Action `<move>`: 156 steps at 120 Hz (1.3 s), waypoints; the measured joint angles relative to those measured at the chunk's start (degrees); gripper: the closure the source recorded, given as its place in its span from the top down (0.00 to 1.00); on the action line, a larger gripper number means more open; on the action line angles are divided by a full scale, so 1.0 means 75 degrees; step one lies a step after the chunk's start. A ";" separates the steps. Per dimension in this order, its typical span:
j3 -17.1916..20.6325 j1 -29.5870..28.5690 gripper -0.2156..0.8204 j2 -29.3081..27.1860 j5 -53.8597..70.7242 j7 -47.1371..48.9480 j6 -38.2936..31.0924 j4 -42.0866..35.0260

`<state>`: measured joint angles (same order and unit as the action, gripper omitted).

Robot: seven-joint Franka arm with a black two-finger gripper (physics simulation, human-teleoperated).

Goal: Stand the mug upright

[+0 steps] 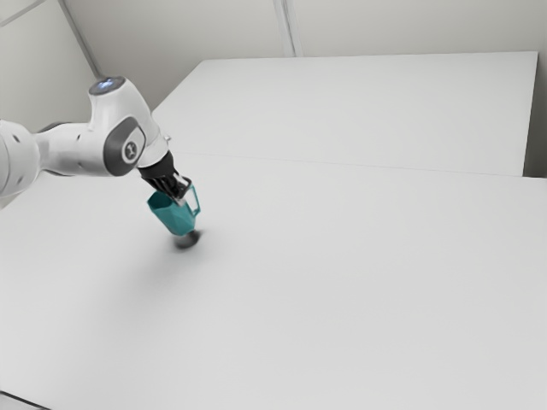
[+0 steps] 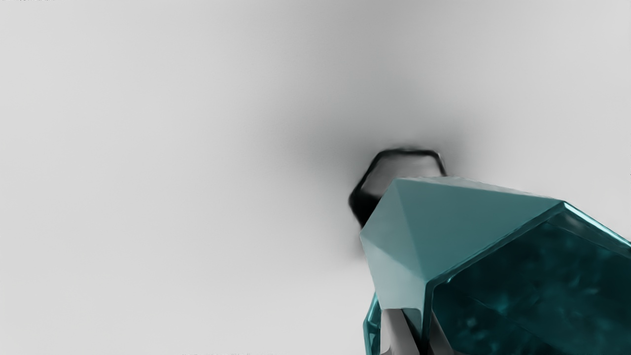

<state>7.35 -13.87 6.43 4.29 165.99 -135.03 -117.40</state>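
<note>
One mug, leaning toward the exterior view's left, is pinched by its rim in our gripper; we should level it gently before letting go.

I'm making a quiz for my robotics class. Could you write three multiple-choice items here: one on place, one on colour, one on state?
1. In the exterior view, the handle of the mug faces the view's: A) left B) right
2. The mug is: A) teal B) red C) yellow
3. The mug is: A) upright B) upside down C) tilted

1: B, the handle sticks out on that side.
2: A, both views show teal walls.
3: C, its mouth leans toward the exterior view's left.
</note>
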 joint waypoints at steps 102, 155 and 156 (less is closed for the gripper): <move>0.1037 0.0209 0.03 -0.1308 0.0790 0.0000 0.0804 -0.1506; 0.1085 0.0214 0.03 -0.0829 0.0731 0.0001 0.1031 -0.1518; 0.1090 0.0212 0.03 -0.0824 0.0731 0.0001 0.1029 -0.1518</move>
<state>15.53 -12.29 0.25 9.77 165.99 -127.30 -128.78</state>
